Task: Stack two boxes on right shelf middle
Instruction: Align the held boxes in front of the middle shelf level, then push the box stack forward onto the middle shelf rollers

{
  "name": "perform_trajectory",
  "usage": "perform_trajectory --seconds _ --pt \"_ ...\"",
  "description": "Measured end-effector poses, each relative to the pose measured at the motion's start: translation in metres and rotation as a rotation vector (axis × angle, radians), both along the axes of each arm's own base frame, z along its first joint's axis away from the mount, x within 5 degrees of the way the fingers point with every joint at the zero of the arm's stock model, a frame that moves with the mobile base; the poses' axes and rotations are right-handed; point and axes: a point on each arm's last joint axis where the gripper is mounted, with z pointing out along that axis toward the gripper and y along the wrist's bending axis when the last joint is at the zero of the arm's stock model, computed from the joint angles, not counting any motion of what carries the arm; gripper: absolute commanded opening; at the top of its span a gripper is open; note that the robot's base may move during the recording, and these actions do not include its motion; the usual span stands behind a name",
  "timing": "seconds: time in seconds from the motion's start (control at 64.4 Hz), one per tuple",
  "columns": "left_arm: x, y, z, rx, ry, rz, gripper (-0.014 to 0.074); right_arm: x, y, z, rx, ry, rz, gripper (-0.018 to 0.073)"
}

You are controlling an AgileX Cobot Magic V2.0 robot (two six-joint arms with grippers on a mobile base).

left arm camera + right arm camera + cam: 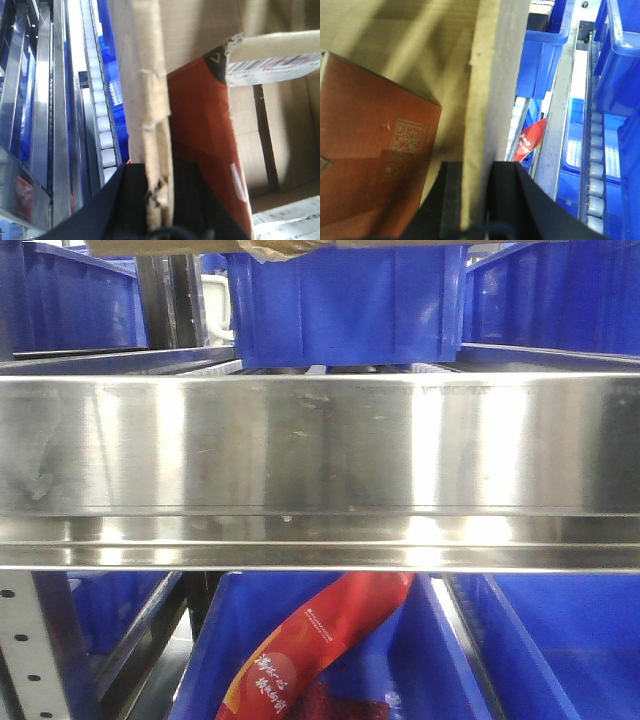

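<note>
An open brown cardboard box is held between my two grippers. My left gripper (159, 186) is shut on the box's left wall (150, 90). My right gripper (476, 195) is shut on the box's right wall (492, 85). Inside the box lies an orange-red carton, seen in the left wrist view (205, 135) and in the right wrist view (375, 145). In the front view only the box's bottom edge (270, 248) shows at the top, above a blue bin (350, 305). Neither gripper shows in the front view.
A wide steel shelf beam (320, 470) fills the front view. Blue bins (330, 660) below it hold a red snack bag (310, 650). Roller tracks (102, 115) and blue bins (615, 60) line the shelves on both sides of the box.
</note>
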Motion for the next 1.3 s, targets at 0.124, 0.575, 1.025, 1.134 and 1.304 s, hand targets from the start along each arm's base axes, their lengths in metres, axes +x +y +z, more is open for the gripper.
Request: perform_trajectory --seconds 0.124,0.575,1.025,1.134,1.304 --pt "0.0 0.0 0.0 0.0 0.0 0.0 -0.0111 0.0 0.0 0.0 0.0 0.0 0.0 -0.0154" --pt "0.0 0.0 0.0 0.0 0.0 0.0 -0.0111 0.0 0.0 0.0 0.0 0.0 0.0 -0.0154" --pt "0.001 0.0 0.001 -0.003 -0.011 0.0 -0.0111 0.0 0.0 0.0 0.0 0.0 0.0 -0.0154" --pt "0.005 -0.002 -0.003 0.003 0.009 0.0 -0.0111 0.001 0.0 -0.001 -0.002 0.006 0.0 -0.0154" --pt "0.031 -0.01 -0.024 0.042 0.088 0.007 -0.0111 0.019 0.005 -0.02 -0.041 0.107 0.004 -0.0154"
